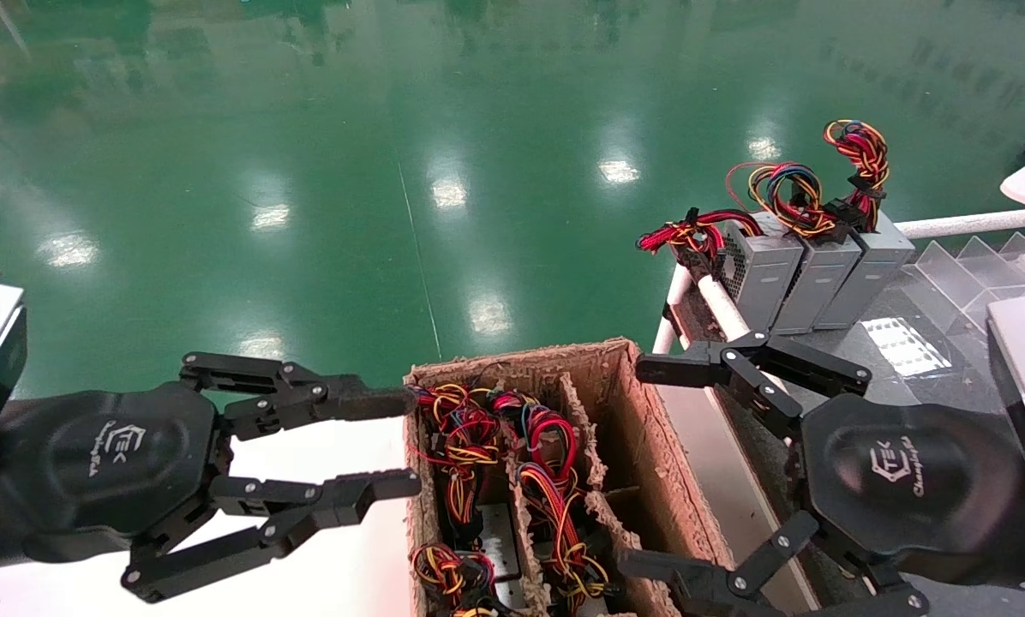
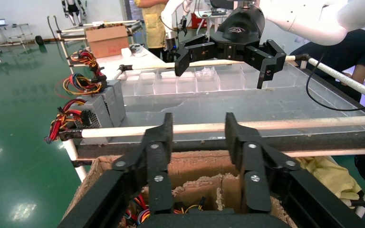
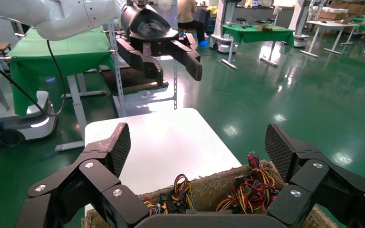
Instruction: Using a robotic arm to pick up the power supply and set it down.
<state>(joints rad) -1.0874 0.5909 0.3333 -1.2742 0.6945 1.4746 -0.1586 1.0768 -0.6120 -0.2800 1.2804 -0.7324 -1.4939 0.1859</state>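
An open cardboard box (image 1: 632, 428) with paper dividers holds power supplies (image 1: 497, 527) standing on end, mostly hidden under their red, yellow and black wire bundles (image 1: 470, 428). Three more grey power supplies (image 1: 812, 274) stand in a row on the dark table to the right, also seen as power supplies (image 2: 102, 109) in the left wrist view. My right gripper (image 1: 645, 467) hovers open wide at the box's right wall, nothing between its fingers. My left gripper (image 1: 397, 441) is open at the box's left wall, also empty. In the wrist views, left gripper (image 2: 197, 130) and right gripper (image 3: 199, 145) both face the box.
A white table (image 3: 157, 142) lies left of the box. The right table carries a white tube rail (image 1: 967, 224) and clear plastic dividers (image 1: 967, 266). Shiny green floor (image 1: 444, 154) lies beyond. In the wrist views, people and other tables show far off.
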